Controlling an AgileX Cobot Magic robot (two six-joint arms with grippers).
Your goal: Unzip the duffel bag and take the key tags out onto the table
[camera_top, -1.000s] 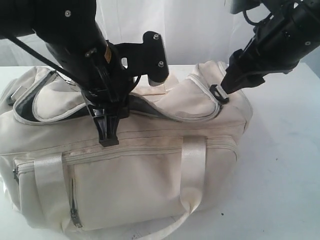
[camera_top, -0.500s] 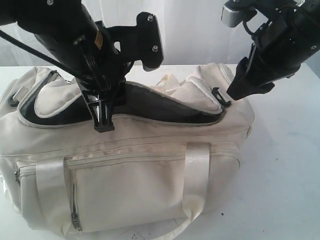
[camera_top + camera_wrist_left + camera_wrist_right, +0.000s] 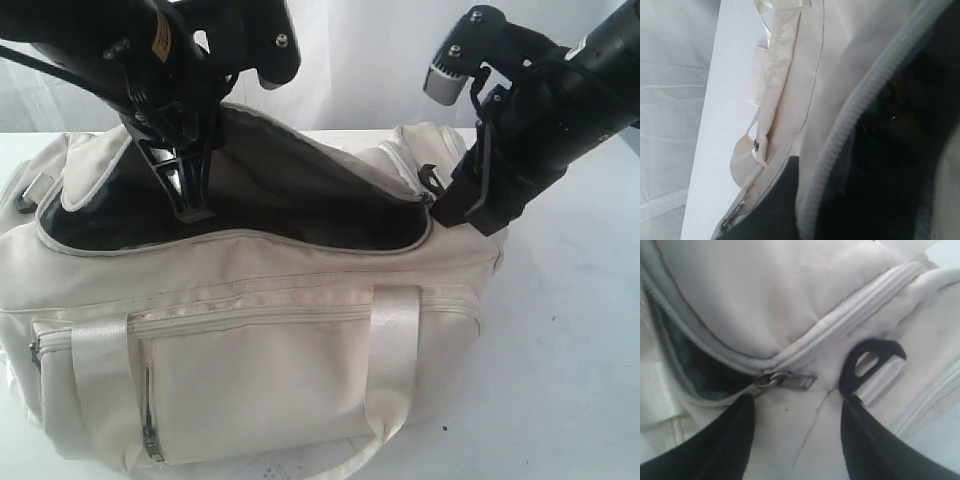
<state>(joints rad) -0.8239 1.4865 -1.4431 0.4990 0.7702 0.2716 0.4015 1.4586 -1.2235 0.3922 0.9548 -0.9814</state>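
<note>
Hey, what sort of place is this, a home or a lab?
Likely a robotics lab or test bench: a white table, a plain white curtain behind it, and a black left gripper and right gripper working on one duffel bag.

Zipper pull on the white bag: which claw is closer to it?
Right. The right gripper hovers at the zipper pull, a finger on each side, at one end of the duffel bag opening. The left gripper is toward the opening's other end, far from it.
</note>
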